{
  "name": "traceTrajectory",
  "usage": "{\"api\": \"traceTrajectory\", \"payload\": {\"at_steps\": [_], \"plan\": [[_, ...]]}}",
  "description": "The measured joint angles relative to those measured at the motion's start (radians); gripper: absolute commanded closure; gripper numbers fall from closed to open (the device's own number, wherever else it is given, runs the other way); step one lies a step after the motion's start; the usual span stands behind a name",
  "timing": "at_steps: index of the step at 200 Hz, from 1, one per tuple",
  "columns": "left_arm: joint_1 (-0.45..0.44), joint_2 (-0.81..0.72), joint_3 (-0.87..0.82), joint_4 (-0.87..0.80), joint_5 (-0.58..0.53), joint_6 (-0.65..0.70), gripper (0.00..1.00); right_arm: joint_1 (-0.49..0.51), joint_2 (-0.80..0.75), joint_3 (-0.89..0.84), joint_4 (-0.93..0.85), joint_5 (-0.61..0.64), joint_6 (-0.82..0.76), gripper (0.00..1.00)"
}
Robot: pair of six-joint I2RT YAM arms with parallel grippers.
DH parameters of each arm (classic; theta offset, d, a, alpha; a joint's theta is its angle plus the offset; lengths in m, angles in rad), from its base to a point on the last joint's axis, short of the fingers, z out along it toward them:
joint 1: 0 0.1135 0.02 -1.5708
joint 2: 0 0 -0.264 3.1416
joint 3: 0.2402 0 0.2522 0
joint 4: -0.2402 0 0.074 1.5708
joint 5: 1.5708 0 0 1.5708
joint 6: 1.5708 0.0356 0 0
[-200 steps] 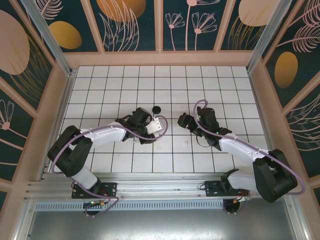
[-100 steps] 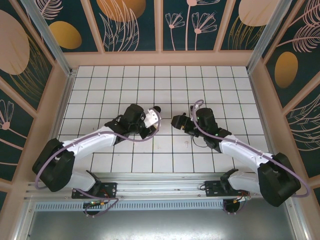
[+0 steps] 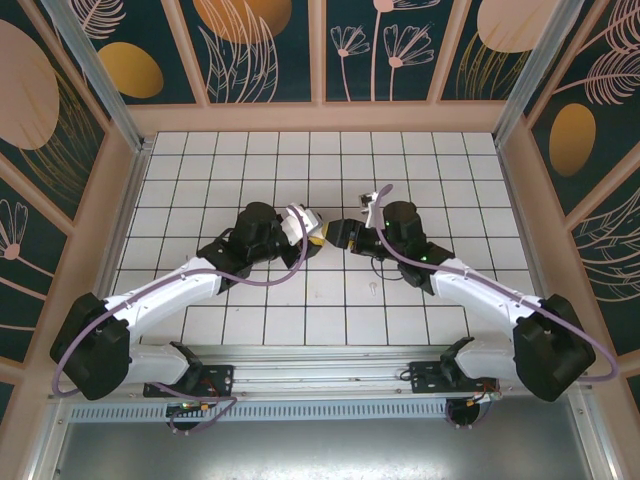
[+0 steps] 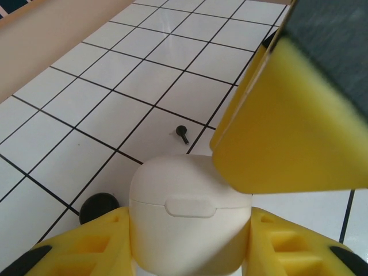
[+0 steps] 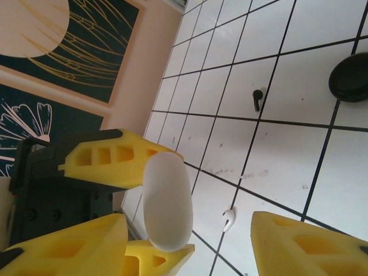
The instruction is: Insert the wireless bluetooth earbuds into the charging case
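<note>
1. Left gripper (image 4: 190, 230) clamps the closed white rounded plastic charging case (image 4: 188, 192).
2. Right gripper (image 5: 190, 221) gapes open, its jaws straddling that case.
3. Tiny black stemmed earbud (image 4: 182, 133) and white stemmed earbud (image 5: 229, 217) lie apart on the white tiled floor (image 4: 86, 121).

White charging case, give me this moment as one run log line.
left gripper: shut on white case, lid closed | right gripper: open, jaws either side of case | black earbud, white earbud: loose on tiles

arms (image 3: 168, 285): white shells, black joints and wrists
cables (image 3: 265, 283): purple, one looped along each arm
jaws: yellow blocks, cut-out cells, black mounts
bases (image 3: 190, 380): black, on silver rail (image 3: 320, 360)
</note>
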Motion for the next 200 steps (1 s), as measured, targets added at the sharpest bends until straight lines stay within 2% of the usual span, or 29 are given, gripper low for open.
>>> {"api": "traceTrajectory", "payload": {"at_steps": [15,44,69,89,113,141,162,185,200], "plan": [[0.0,0.0,0.001,0.0,0.006,-0.005,0.7,0.0,0.009,0.0,0.006,-0.007,0.0,0.48],[0.0,0.0,0.004,0.0,0.01,-0.008,0.7,0.0,0.029,0.002,0.023,-0.028,0.0,0.41],[0.0,0.0,0.012,0.0,0.014,-0.009,0.69,0.002,0.05,0.016,0.023,-0.037,-0.008,0.42],[0.0,0.001,0.018,0.0,0.014,-0.009,0.69,0.002,0.063,0.03,0.027,-0.05,-0.017,0.51],[0.0,0.003,0.019,-0.003,0.016,-0.009,0.66,0.002,0.081,0.049,0.035,-0.071,-0.027,0.67],[0.001,0.003,0.019,-0.003,0.015,-0.014,0.58,-0.002,0.103,0.075,0.036,-0.105,-0.056,0.73],[0.002,0.003,0.019,-0.004,0.009,-0.021,0.55,-0.01,0.116,0.103,-0.002,-0.136,-0.106,0.83],[0.005,0.003,0.032,-0.01,0.009,-0.029,0.44,-0.022,0.123,0.154,-0.077,-0.165,-0.193,0.92],[0.005,0.003,0.052,-0.02,0.019,-0.041,0.37,-0.036,0.13,0.201,-0.128,-0.194,-0.257,0.93]]}}
